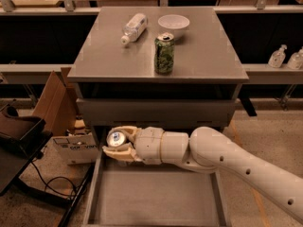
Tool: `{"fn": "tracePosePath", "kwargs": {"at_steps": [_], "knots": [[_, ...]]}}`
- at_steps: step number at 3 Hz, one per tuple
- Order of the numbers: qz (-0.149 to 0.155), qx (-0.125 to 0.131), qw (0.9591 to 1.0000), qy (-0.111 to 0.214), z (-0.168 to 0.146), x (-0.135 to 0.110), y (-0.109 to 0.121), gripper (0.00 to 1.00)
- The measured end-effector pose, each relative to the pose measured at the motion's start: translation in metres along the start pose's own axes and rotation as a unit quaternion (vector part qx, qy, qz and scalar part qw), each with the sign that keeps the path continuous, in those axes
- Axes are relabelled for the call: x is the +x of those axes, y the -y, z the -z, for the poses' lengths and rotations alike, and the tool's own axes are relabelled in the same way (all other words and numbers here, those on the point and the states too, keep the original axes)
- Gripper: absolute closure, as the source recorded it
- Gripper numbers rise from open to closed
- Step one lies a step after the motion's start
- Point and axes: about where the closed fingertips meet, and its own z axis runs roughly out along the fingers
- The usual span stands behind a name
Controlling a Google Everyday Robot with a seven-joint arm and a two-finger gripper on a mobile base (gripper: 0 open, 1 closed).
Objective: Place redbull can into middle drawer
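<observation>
The gripper (114,143), clamped around the can (116,137), holds it top-up just below the desk's front edge near the left corner, with the open drawer (156,200) floor straight beneath it.

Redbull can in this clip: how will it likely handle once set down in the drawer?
The pincer is shut on the can, above the back left corner of the drawer. Being slim, it probably tips easily if released tilted. Once on its side, its round wall would likely roll across the flat bare floor. Its shiny metal may be slippery.
</observation>
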Motion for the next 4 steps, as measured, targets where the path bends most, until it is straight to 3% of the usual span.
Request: {"fn": "tracePosePath", "kwargs": {"at_steps": [1,2,3,4], "knots": [[0.004,-0.007,1.0,-0.005,-0.013,0.005,-0.003,1.0],[0.004,-0.013,0.9999,-0.008,-0.037,0.036,0.0,1.0],[0.009,-0.03,0.9995,-0.005,-0.056,0.076,0.004,1.0],[-0.007,-0.04,0.9992,-0.004,-0.061,0.137,0.011,1.0]]}}
